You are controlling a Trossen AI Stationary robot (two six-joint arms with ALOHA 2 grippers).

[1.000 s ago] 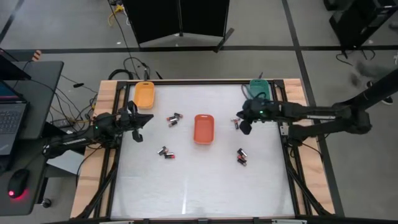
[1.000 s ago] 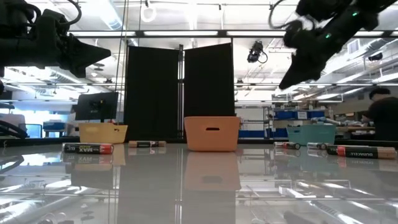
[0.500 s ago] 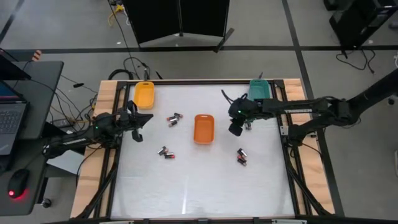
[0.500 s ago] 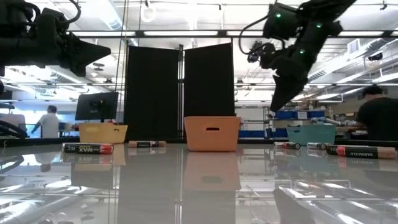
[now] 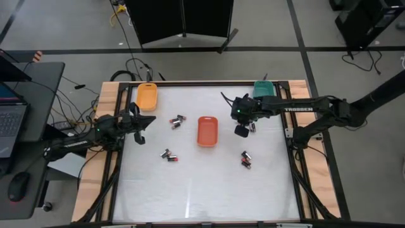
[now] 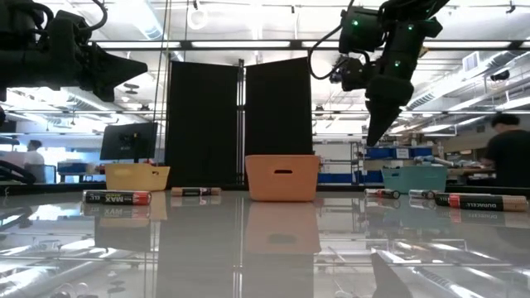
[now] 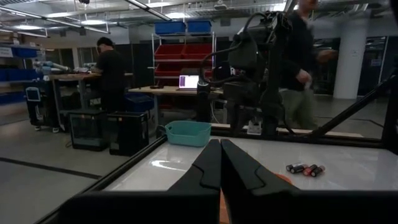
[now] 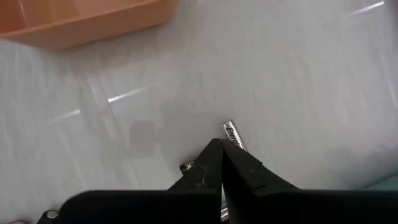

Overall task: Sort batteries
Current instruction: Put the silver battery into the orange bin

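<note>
The batteries are scattered in small clusters on the desk around the red-orange tray, with a few lying right under the right gripper, whose fingers are shut with nothing clearly held. The left gripper is parked by the desk's left edge, fingers closed too. These cells look light, rigid and prone to rolling, so they'd probably best be pinched across the middle of the barrel.

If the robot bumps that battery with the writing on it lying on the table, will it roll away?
Probably, yes. The battery is a round cylinder lying on its side, so a sideways nudge would likely set it rolling. The table looks smooth and shiny, which should let it slide too. It looks stiff and solid, so it shouldn't bend.
</note>
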